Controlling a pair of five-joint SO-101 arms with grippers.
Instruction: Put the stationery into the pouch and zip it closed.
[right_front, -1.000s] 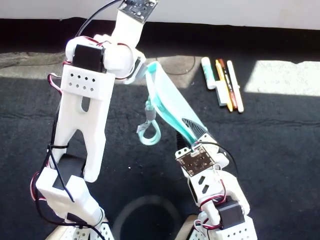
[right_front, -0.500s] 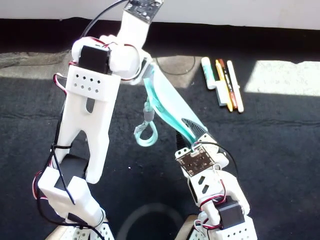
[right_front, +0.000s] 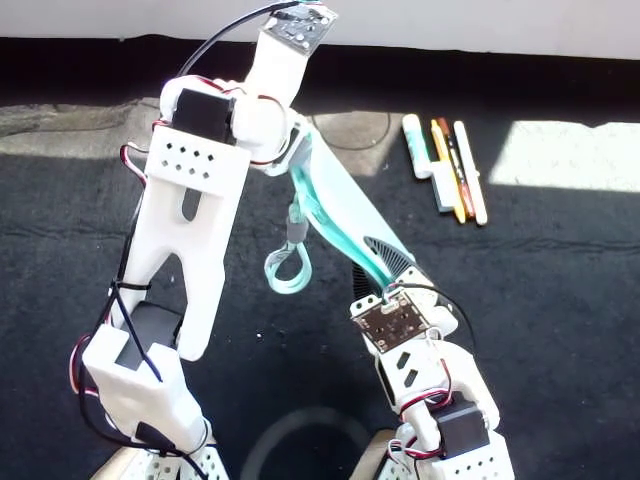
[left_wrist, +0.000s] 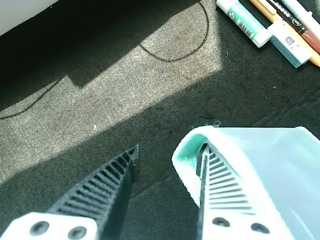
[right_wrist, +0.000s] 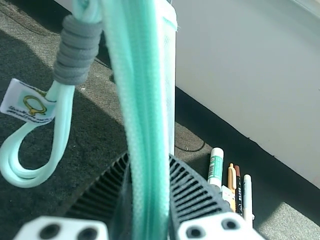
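Above the worktop (right_front: 560, 300), the pouch (right_front: 345, 215) hangs stretched between both arms: right fingers (right_wrist: 192, 192) clenched on its zip edge, left fingers (left_wrist: 112, 182) spread, one apparently tucked inside its end, presumably to open it; stationery (right_front: 447, 170) lies well apart.

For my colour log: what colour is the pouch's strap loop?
The loop is mint green; clearest in right wrist view.

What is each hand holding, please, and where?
Right hand clamps the pouch by its zipper edge; left hand is open, one finger inside its far corner.
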